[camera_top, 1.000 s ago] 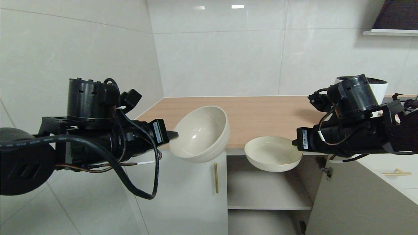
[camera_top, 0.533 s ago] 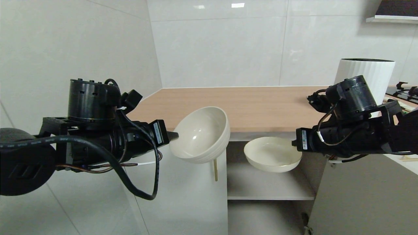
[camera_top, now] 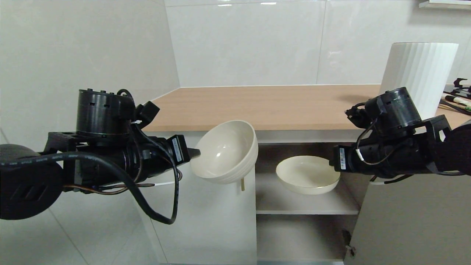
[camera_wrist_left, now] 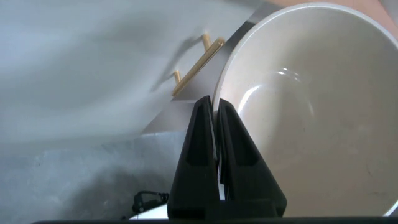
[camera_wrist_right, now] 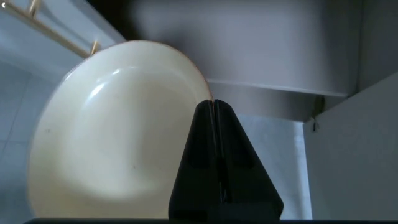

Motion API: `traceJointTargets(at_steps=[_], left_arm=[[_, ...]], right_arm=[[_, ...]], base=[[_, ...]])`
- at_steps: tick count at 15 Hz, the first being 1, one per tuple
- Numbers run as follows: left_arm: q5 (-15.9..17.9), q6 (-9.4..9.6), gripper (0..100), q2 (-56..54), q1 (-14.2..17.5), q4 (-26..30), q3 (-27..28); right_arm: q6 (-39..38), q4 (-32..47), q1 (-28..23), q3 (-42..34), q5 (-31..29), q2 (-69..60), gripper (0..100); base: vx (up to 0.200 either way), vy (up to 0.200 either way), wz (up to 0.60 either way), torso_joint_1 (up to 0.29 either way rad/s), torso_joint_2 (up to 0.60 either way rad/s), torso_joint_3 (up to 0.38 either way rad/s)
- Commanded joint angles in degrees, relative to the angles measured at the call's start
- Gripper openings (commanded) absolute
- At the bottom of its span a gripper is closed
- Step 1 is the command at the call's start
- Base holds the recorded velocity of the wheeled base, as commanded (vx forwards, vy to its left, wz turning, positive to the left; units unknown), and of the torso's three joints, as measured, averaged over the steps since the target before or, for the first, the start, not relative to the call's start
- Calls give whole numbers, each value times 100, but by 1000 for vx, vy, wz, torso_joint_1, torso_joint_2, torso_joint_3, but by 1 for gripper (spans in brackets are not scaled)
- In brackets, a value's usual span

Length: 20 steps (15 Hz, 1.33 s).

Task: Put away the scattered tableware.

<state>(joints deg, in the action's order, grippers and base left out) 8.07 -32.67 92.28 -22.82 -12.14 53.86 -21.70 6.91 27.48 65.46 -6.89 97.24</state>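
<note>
My left gripper [camera_top: 195, 151] is shut on the rim of a deep cream bowl [camera_top: 225, 151], held in the air and tilted, in front of the closed cabinet door. In the left wrist view the fingers [camera_wrist_left: 214, 112] pinch that bowl [camera_wrist_left: 311, 106] at its rim. My right gripper [camera_top: 332, 161] is shut on the edge of a shallow cream plate [camera_top: 307, 174], held level in front of the open cabinet's upper shelf [camera_top: 305, 204]. The right wrist view shows its fingers [camera_wrist_right: 214, 115] closed over the plate [camera_wrist_right: 118, 130] rim.
A wooden countertop [camera_top: 272, 106] runs above the cabinet. A tall white ribbed container [camera_top: 419, 79] stands at its right end, with utensils [camera_top: 454, 99] beyond. The closed left door has a gold handle [camera_top: 242, 184]. A lower shelf [camera_top: 298, 239] lies below. The right door [camera_top: 408, 221] stands open.
The head view has shifted: counter and cabinet now sit higher and show more of the shelves. Both grippers keep the bowl and plate at the same places in the picture.
</note>
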Motion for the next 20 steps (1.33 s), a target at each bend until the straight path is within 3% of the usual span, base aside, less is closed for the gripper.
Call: traceJointTargets(at_steps=[1,10,15,20], left_arm=[[2,-2,0,35,-3,1,2],[10,6,0,35,-3,1,-16],[2,50,0,35,-3,1,-24],[2,50,0,27,-3,1,-33]], right_arm=[[-1,3,3,2,3,14,0],[140,-129,469,-51,12,1657,0],[104,-893,328,-42,-32,2598,0],[87,-2449,-120,-25,-357,3503,0]], base=[[0,0,0,0,0,0],[0,0,0,-34,47,41],[0,0,0,0,0,0],[0,0,0,0,0,0]])
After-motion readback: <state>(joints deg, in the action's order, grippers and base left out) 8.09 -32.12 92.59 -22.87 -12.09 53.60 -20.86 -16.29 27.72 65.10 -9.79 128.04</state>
